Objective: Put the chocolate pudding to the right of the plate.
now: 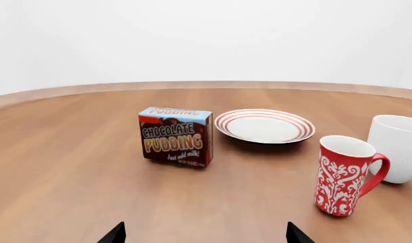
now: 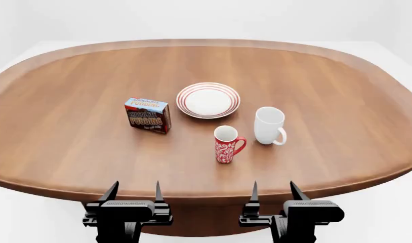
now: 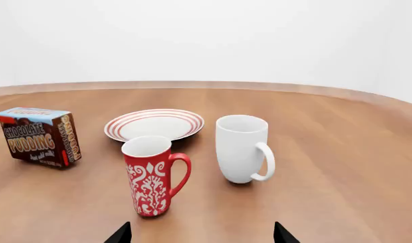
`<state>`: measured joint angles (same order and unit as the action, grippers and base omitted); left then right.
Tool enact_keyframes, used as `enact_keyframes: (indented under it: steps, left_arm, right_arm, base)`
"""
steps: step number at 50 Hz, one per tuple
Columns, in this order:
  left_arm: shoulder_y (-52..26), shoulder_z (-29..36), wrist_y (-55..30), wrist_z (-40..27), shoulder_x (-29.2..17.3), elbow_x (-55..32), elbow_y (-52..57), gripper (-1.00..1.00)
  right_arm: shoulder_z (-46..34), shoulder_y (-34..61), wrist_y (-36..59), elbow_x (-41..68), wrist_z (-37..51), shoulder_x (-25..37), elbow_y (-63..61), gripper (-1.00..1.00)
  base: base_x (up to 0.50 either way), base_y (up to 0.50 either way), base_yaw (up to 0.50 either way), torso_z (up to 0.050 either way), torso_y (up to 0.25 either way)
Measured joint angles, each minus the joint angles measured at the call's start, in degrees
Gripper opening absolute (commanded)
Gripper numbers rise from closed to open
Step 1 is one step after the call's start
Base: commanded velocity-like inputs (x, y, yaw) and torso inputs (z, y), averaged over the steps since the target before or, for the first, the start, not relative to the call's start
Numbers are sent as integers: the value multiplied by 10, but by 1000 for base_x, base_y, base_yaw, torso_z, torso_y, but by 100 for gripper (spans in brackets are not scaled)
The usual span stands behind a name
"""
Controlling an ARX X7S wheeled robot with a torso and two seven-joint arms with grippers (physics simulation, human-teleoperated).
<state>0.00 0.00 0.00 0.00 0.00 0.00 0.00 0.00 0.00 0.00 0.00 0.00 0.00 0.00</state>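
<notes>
A broad oval wooden table point(image 2: 71, 142) with a raised rounded rim fills the head view, set in a plain white room with bare pale walls behind it. On it, the chocolate pudding point(image 2: 147, 115) is a small upright carton with dark brown sides, a light blue top band edged in red, and orange "CHOCOLATE PUDDING" lettering across its front face. It stands just beside the plate point(image 2: 208, 99), at about the plate's 8 o'clock in the head view, so on the plate's left side, with a narrow strip of bare wood between them. The plate is round and white with concentric red rings around its rim. A red patterned mug point(image 2: 226, 144) stands at the plate's 5 o'clock, and a plain white mug point(image 2: 270, 125) at its 4 o'clock, near each other but apart. The left gripper point(image 2: 133, 193) and right gripper point(image 2: 274, 192) both hang at the table's near edge with fingers spread and holding nothing. The carton sits at roughly 12 o'clock from the left gripper, well apart from its fingertips.
</notes>
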Motion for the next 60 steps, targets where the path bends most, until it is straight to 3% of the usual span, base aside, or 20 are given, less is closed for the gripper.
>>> enact_keyframes:
  steps: [32, 36, 46, 60]
  left_arm:
    - [-7, 43, -21, -49, -37, -38, 6, 100]
    - [-27, 41, -97, -53, -45, -56, 57, 100]
    - [-185, 21, -388, -70, -89, -103, 234, 100]
    - [-264, 16, -495, -75, -109, -123, 285, 100]
  right_arm:
    - [-37, -2, -12, 33, 61, 32, -23, 100]
    - [-41, 19, 58, 44, 63, 42, -78, 100]
    - [-12, 200, 378, 128, 63, 69, -253, 100]
    - [-2, 289, 517, 167, 66, 83, -312, 100]
  base:
    - [0, 396, 0, 0, 0]
    - [0, 0, 0, 0, 0]
    - [300, 12, 0, 0, 0]
    - [500, 21, 0, 0, 0]
